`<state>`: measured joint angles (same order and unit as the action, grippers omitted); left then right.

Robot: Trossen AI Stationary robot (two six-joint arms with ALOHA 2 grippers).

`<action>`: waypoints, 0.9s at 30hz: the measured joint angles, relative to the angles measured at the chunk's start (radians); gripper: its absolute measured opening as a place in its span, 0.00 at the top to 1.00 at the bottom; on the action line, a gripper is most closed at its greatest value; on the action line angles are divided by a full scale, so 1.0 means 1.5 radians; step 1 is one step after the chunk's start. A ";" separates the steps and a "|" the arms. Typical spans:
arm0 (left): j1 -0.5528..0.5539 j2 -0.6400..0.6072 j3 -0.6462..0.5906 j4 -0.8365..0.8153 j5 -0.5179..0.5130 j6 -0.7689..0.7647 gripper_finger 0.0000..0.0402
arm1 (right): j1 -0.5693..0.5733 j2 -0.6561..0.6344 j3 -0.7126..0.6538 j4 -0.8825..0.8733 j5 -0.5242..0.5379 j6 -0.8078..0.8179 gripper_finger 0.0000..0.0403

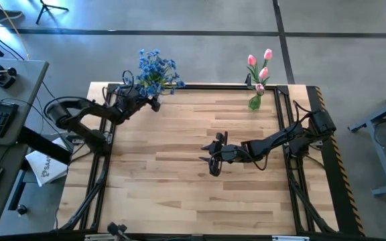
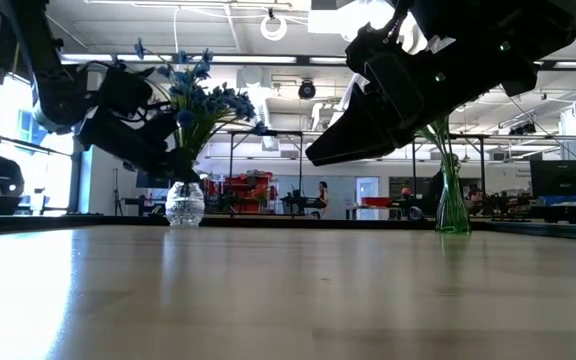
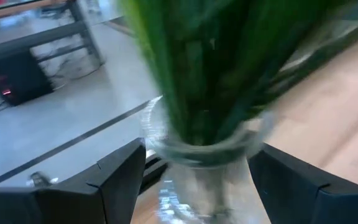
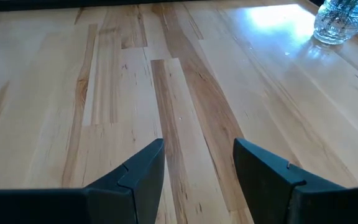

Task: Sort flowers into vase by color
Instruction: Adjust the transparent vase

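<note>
Left gripper open around blue flowers' vase.

flowers in vases at the table's far corners.

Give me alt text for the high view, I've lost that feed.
Blue flowers and pink tulips stand in separate vases at the table's far edge. The left gripper, open, is at the blue bunch's vase; the right gripper hangs open mid-table.

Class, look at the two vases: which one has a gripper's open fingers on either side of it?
The clear vase with blue flowers; the left gripper straddles it. The green vase of pink tulips stands alone.
</note>
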<state>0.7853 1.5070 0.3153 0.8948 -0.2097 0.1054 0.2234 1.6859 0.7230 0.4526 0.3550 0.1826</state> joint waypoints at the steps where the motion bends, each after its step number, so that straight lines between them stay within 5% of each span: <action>1: 0.000 0.004 0.002 0.001 -0.009 -0.001 0.34 | 0.000 0.000 0.000 0.000 0.000 0.001 0.53; 16: -0.065 -0.005 0.003 -0.008 -0.031 0.007 0.68 | 0.000 0.000 0.000 0.000 -0.004 0.013 0.53; 27: -0.135 -0.054 0.001 -0.095 -0.091 -0.071 0.67 | 0.000 0.000 0.000 -0.010 -0.003 0.019 0.53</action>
<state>0.5825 1.4254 0.3161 0.7523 -0.3467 -0.0013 0.2234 1.6859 0.7229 0.4372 0.3504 0.2109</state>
